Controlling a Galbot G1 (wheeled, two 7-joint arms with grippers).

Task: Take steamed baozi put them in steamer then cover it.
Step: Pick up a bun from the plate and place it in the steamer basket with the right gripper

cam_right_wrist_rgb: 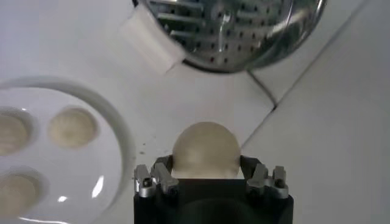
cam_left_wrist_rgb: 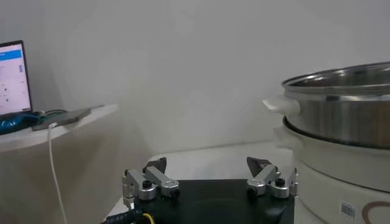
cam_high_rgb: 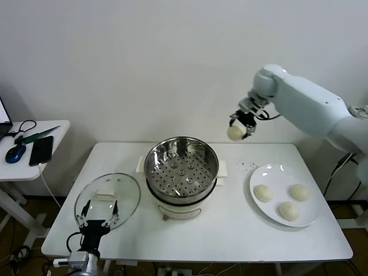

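Three baozi (cam_high_rgb: 280,199) sit on a white plate (cam_high_rgb: 313,217) at the right side of the white tabletop (cam_high_rgb: 230,230). A fourth baozi (cam_high_rgb: 235,133) is up in the air, held in the right claw (cam_high_rgb: 239,129). That claw squeezes the bun from both sides, and the bun sticks out past the fingers. It hangs above the back of the tabletop, between the steamer (cam_high_rgb: 181,170) and the plate, a bit nearer the wall. In the right wrist view the bun (cam_right_wrist_rgb: 205,150) fills the space between the fingers (cam_right_wrist_rgb: 152,179), with the plate (cam_right_wrist_rgb: 116,131) and the steamer's tray full of holes (cam_right_wrist_rgb: 234,27) below it.

The steamer stands in the middle of the tabletop. It is a shiny round pot on a white base, with white side handles. Nothing lies on its tray.

The cover (cam_high_rgb: 107,199) lies flat on the tabletop to the left of the steamer, just beside it. It is clear glass with a white handle on top.

The left claw (cam_high_rgb: 98,218) waits low at the front edge of the tabletop, over the near rim of the cover. Its fingers (cam_left_wrist_rgb: 146,182) are spread wide and hold nothing.

A small side table (cam_high_rgb: 54,129) stands far to the left. On it are a black phone (cam_high_rgb: 41,150) and a blue mouse (cam_high_rgb: 15,153).
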